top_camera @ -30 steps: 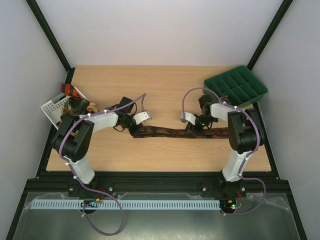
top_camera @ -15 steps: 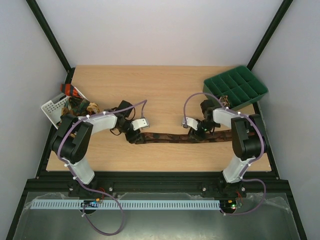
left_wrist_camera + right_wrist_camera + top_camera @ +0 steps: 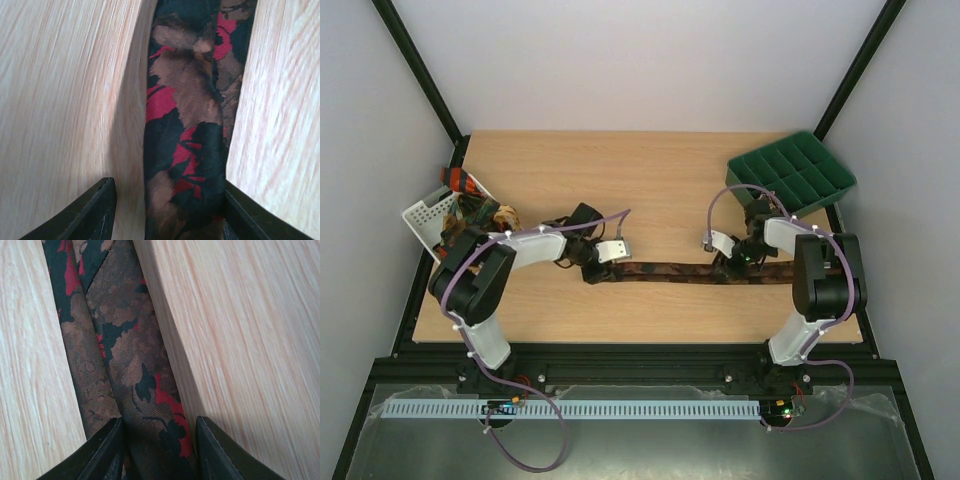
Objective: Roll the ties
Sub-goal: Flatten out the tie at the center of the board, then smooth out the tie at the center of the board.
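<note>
The left fingers [image 3: 90,215] stand apart, one on each side of the dark brown tie [image 3: 185,125]. In the left wrist view, the finger on the right touches the edge of the tie. The finger on the left has a thin strip of bare table [image 3: 60,100] between it and the cloth. So these fingers are open and hold nothing. The right fingers [image 3: 102,455] are closer together, and both press against the sides of the same tie, so they grip it. The tie is brown and black with red bits. By the right fingers, two flaps of its cloth meet in a slanted line. The tie lies flat and long on the table, in the half near the arms. It runs in an almost straight line from the left fingers, past the right fingers, and a little way under the right arm [image 3: 815,275]. The left arm [image 3: 480,275] bends in from the left side, and the right arm bends in from the right side, so the two sets of fingers are well apart along the tie. At the far left edge of the table sits a white basket [image 3: 420,215]. The other ties [image 3: 465,185] are bunched up in it, and one of them has orange and black stripes. At the far right corner sits a green tray [image 3: 792,172] with many small boxes in it, well apart from the brown tie.
</note>
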`<state>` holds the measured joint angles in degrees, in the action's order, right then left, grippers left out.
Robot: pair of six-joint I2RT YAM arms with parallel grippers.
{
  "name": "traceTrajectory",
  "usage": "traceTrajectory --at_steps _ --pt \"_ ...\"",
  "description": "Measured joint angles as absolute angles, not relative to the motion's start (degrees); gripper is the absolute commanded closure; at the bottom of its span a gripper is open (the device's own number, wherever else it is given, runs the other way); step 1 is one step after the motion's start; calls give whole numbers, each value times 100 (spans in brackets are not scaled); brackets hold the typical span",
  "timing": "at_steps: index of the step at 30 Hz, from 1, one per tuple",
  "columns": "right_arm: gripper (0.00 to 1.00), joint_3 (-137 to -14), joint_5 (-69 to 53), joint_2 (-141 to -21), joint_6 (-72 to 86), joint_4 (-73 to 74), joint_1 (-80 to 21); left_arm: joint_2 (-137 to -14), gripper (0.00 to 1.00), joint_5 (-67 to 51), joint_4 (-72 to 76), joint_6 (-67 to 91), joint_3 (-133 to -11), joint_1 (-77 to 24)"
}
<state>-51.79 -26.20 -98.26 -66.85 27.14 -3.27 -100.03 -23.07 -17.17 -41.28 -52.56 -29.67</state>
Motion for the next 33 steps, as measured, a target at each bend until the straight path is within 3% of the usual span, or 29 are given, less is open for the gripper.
traceTrajectory --at_steps 4,11,19,29,33 --pt "57 -5177 -2585 -9824 -6827 2714 -23 -10248 43 -2222 -1667 -4117 -5544 -3218" --pt "39 -5043 -2486 -9581 -6969 2910 150 -10283 35 -2397 -1772 -4150 -5655 -3087" --pt "38 -5256 -2759 -9417 -6956 3581 123 -9708 37 -2707 -1844 -3988 -5721 -3039" --pt "50 -5196 -2995 -9072 -6514 3509 -550 -10082 78 -2648 -1758 -3981 -5835 -3514" --pt "57 -5092 -2893 -9264 -6423 3382 -554 -10377 86 -2506 -1909 -4117 -5841 -3575"
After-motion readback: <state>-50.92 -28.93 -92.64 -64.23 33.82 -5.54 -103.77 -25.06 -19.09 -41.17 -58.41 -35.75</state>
